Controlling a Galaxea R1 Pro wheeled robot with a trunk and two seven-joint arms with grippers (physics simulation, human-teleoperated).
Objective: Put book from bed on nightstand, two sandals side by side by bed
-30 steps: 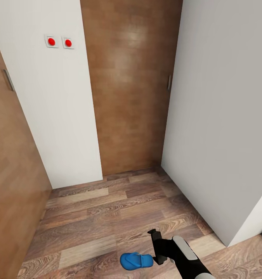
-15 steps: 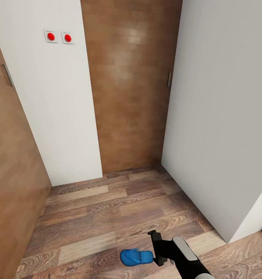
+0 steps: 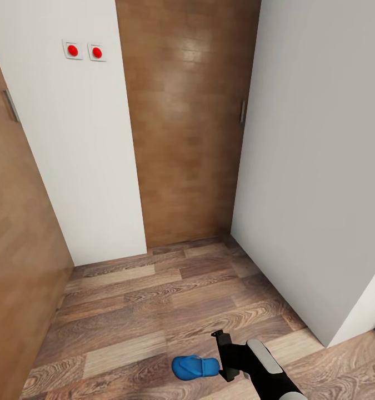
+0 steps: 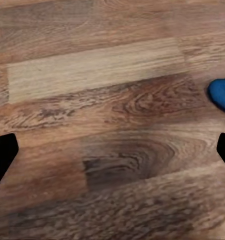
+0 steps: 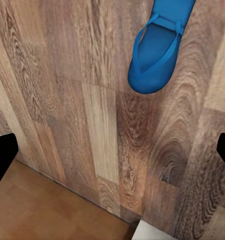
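Observation:
One bright blue sandal (image 3: 195, 368) lies on the wood-plank floor (image 3: 154, 300), just left of my right gripper (image 3: 221, 356) in the head view. In the right wrist view the sandal (image 5: 160, 50) is ahead of the right gripper (image 5: 112, 155). That gripper is open, with bare floor between its fingers. My left gripper (image 4: 112, 155) is open over bare planks, and a blue sandal edge (image 4: 222, 95) shows at the side. The book, the bed and the nightstand are out of view.
I face a narrow corner. A white wall (image 3: 81, 155) carries two red-button switches (image 3: 84, 51). A brown wooden door (image 3: 187, 122) stands ahead, another brown door (image 3: 15, 233) is close on the left, and a white wall (image 3: 315, 166) is on the right.
The whole picture has shifted a little, so the camera moved. The sandal now sits slightly nearer the right gripper's level. Both grippers stay open.

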